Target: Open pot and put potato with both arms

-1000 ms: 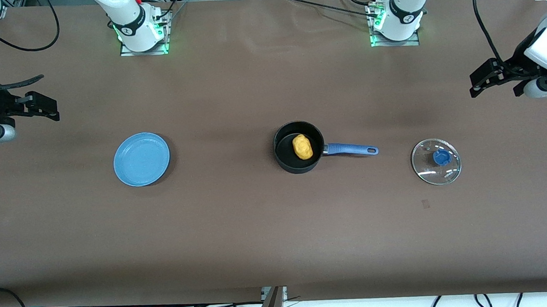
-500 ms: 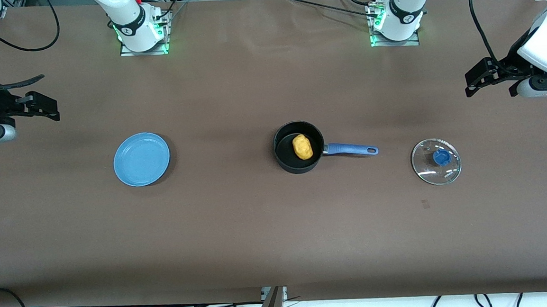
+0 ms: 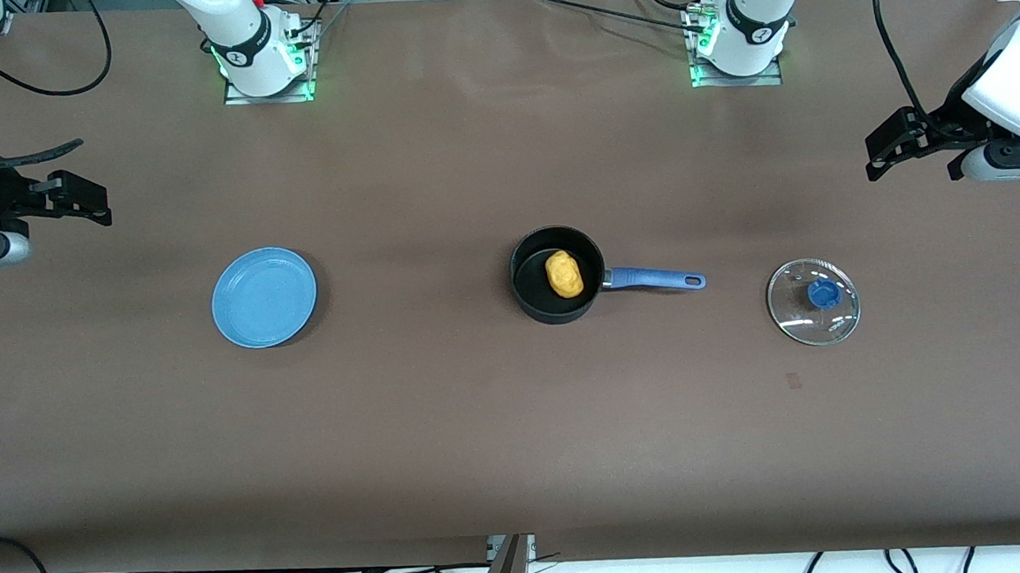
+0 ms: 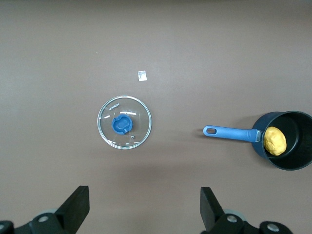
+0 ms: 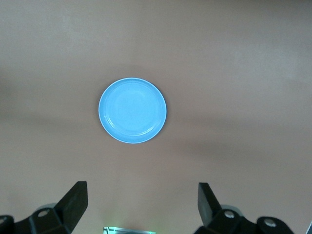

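The black pot (image 3: 528, 291) stands open mid-table, its blue handle (image 3: 656, 279) pointing toward the left arm's end. The yellow potato (image 3: 564, 273) lies inside it. The glass lid (image 3: 814, 301) with the blue knob lies flat on the table past the handle's tip. My left gripper (image 3: 910, 164) hangs open and empty over the bare table at the left arm's end. Its wrist view shows the lid (image 4: 124, 122), the pot (image 4: 297, 163) and the potato (image 4: 275, 140), beyond the gripper (image 4: 144, 207). My right gripper (image 3: 71, 200) hangs open and empty over the right arm's end.
A flat blue plate (image 3: 264, 297) lies toward the right arm's end, level with the pot; the right wrist view shows the plate (image 5: 132, 110) beyond the gripper (image 5: 141, 202). A small tag (image 3: 794, 381) lies on the brown table, nearer to the front camera than the lid.
My left gripper has drifted slightly toward the middle of the table. The right arm, pot, potato, lid and plate have not moved.
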Available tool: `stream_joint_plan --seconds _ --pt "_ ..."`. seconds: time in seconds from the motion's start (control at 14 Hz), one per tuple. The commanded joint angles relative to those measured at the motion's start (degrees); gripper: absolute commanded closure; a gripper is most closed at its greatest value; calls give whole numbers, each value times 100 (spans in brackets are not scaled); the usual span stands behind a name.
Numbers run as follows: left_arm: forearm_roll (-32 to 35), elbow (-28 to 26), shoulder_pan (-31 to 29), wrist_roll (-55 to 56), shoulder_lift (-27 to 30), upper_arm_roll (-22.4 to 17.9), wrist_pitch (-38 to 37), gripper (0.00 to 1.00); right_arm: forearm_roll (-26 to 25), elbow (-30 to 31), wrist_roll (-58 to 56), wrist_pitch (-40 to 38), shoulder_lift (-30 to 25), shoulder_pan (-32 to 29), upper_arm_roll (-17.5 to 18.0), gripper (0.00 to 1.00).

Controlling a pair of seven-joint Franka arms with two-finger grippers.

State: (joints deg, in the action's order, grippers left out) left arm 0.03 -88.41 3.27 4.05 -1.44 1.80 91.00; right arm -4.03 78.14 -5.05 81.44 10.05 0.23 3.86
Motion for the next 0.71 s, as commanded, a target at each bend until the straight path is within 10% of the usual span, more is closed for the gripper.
stream_joint_plan --seconds 0.0,0.64 --pt "-30 140 25 -27 -84 -4 -4 0 69 8 -66 -5 -3 12 -35 0" --pt "-30 157 59 -35 -154 -48 -3 0 78 -1 -66 3 6 21 -35 0"
